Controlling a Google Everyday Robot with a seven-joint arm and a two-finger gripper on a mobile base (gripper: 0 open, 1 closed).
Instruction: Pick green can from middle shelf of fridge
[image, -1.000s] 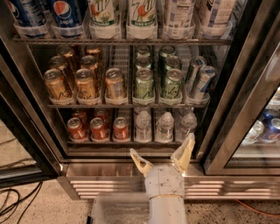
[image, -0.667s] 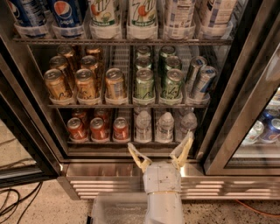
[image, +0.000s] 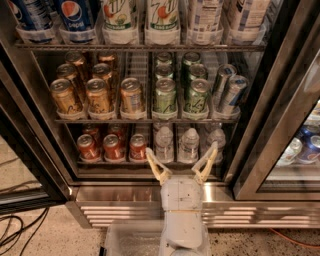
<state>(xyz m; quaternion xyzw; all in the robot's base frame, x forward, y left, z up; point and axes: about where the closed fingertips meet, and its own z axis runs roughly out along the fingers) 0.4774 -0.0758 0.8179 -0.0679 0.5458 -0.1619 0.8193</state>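
Note:
The dark green can (image: 197, 98) with white lettering stands at the front of its lane on the middle shelf (image: 140, 120) of the fridge (image: 125, 196), right of centre. More dark green cans queue behind it. A paler green can (image: 165, 97) stands just to its left. My gripper (image: 181, 161) is open and empty, low in front of the bottom shelf and below the green cans. Its fingers (image: 156, 166) point up at the water bottles (image: 189, 145).
Gold-orange cans (image: 99, 95) fill the left lanes of the middle shelf and slim silver-blue cans (image: 227, 92) its right end. Red cans (image: 112, 146) stand bottom left, tall bottles (image: 120, 20) on top. The door frame (image: 272, 125) stands right, cables (image: 12, 235) lie left.
My gripper has risen a little toward the fridge front, still open. The cans have not moved.

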